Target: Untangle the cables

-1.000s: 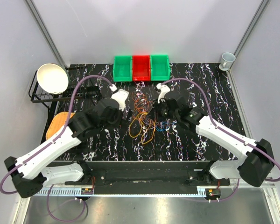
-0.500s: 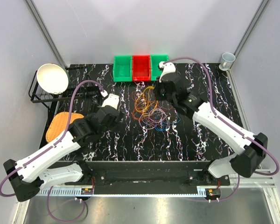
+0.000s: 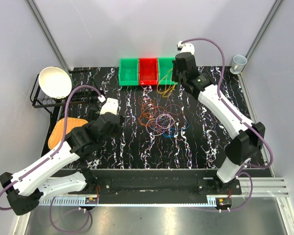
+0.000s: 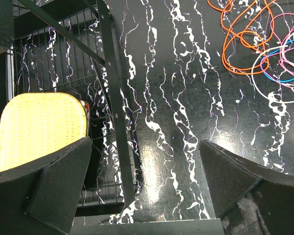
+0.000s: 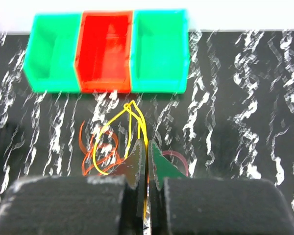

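Right wrist view alone showing right tool (image 5: 147, 149) clamped on yellow cable (image 5: 138, 120), left tool (image 4: 147, 188) apart

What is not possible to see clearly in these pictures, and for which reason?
1. Right wrist view: motion blur; how many strands of the yellow cable the right claw pinches is unclear.
2. Top view: the cable pile is too thin to tell which loops are linked.
3. Left wrist view: the frame's top-right edge cuts off that pile.

Right fingers (image 5: 136, 166) pinched (outstretched), left fingers (image 4: 49, 188) apart
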You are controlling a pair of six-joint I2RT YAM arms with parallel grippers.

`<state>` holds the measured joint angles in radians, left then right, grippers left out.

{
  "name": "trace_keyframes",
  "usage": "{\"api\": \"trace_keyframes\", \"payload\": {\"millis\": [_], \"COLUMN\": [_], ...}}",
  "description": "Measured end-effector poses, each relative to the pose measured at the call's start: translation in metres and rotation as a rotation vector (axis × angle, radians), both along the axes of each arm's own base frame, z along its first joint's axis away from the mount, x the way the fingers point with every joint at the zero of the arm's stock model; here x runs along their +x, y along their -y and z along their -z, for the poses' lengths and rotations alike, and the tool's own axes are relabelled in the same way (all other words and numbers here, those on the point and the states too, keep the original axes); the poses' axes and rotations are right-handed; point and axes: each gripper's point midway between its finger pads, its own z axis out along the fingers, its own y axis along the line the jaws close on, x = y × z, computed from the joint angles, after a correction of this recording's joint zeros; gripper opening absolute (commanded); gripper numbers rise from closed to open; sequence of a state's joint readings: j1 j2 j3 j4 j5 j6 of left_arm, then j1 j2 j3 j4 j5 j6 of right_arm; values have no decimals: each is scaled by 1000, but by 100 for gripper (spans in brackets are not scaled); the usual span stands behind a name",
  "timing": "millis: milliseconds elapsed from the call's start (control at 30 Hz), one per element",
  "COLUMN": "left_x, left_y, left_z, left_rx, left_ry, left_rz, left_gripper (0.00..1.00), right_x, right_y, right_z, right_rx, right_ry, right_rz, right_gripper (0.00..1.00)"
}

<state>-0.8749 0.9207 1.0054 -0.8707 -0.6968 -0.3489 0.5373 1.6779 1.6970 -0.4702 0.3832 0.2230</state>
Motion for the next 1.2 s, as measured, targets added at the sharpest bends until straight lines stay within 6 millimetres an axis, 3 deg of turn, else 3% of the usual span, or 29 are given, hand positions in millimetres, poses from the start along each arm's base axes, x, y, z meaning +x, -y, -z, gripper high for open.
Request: {"api": "trace_keyframes", "payload": {"millis": [167,600,767,1067,1200], "left_x": [0,-1,-1,0,1], "left_y": [0,-4,-5,-7,-8], "left_z": [0,-5,-6,-6,-6], "left_rx": [-1,-25,-33,-35,-38], "left_ry": [0,17,20,18,16], "left_rz": [-1,-10,-13,-20,-23], "left_gripper": [99,99,99,99,99], "right_x": [36,123,149,174,188], "right_y": [14,17,37,72,83], "right_z": [-11,-22,-38,-16,5], "right_rx": [-27,-103,-42,83,125], "right_ry": [35,92,122,74,46], "right_rz": [52,68,80,76,83], "right_gripper": [0,0,0,0,0]}}
